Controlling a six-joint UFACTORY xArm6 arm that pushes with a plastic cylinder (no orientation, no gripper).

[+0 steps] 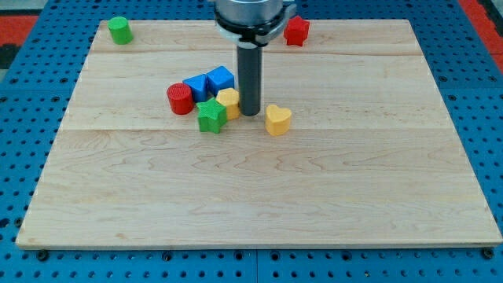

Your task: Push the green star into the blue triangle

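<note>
Centre-left of frame: green star (211, 115) lies flat, no clear long axis, just below the blue triangle (195, 86). My tip (250, 112), a bare rod with nothing to pinch, stands right of it.

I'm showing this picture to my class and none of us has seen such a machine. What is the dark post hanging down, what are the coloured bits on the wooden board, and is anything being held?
There is one picture, from one camera looking down at a slant on a wooden board. The dark post is a robot arm's rod; it has no hand, so nothing is held. It only pushes.

My tip rests on the board beside a yellow block, between it and a yellow heart.

Clustered at the view's left of the tip: a green star, a red block, a blue triangle and a blue block. A green block and another red block sit near the top edge.
</note>
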